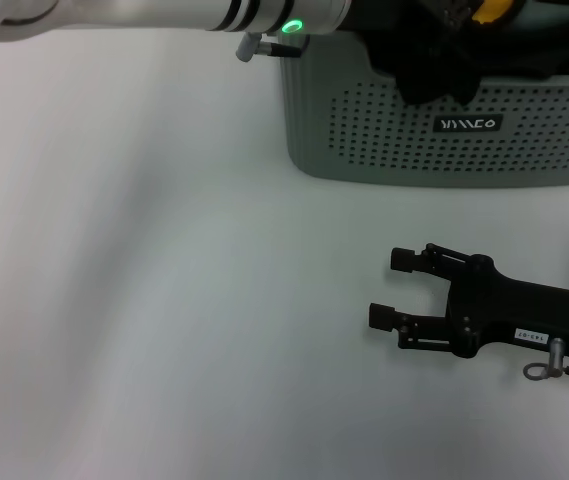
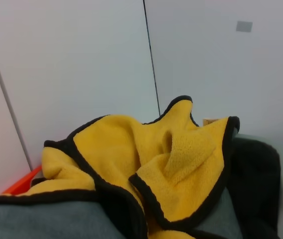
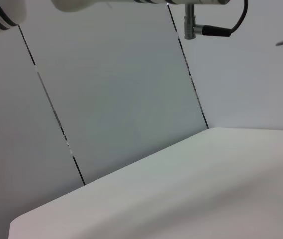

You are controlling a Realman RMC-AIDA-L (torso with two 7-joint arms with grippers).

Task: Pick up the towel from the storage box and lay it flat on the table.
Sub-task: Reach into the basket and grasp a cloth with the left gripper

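The towel (image 2: 146, 164) is fuzzy yellow cloth, the storage box (image 1: 444, 140) perforated matt plastic, the table (image 1: 164, 300) smooth white.

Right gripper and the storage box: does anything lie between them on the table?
No. In the head view only bare white table separates the open right gripper from the storage box.

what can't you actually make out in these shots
- Left gripper: head view, cut off by the top edge above the grey-green perforated storage box; open or shut unknown.
- Yellow black-edged microfibre towel: bunched, its label and lower part hidden by folds; only a sliver in head view.
- Box interior: hidden by dark cloth.
- Right gripper: open above the white table.
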